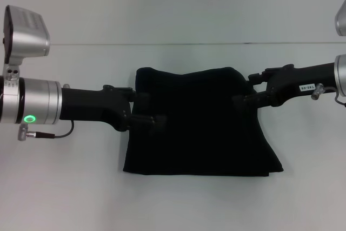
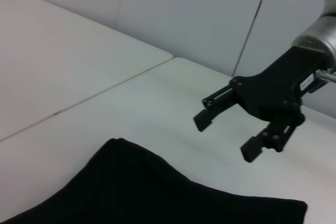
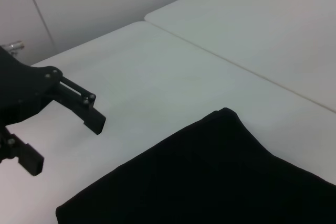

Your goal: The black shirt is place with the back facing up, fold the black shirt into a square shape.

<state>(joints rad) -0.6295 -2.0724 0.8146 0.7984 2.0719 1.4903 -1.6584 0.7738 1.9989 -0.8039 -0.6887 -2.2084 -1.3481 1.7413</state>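
Black shirt [image 1: 200,125]: folded to a rough rectangle, lying flat on the white desk [image 1: 178,204], plain side up. My left pincer [image 1: 151,113]: over the shirt's left edge, fingers spread, holding nothing. My right pincer [image 1: 244,90]: at the shirt's upper right corner, likewise spread and holding nothing.

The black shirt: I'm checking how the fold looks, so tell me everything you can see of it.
The black shirt is plain, soft-looking dark cloth, folded into a roughly square bundle lying flat on the white table. No lettering or sleeves show. Its far edge is slightly humped, its near edge wider with layered edges at one corner. The left gripper and right gripper are at its two sides, both open in the wrist views; they do not touch it.
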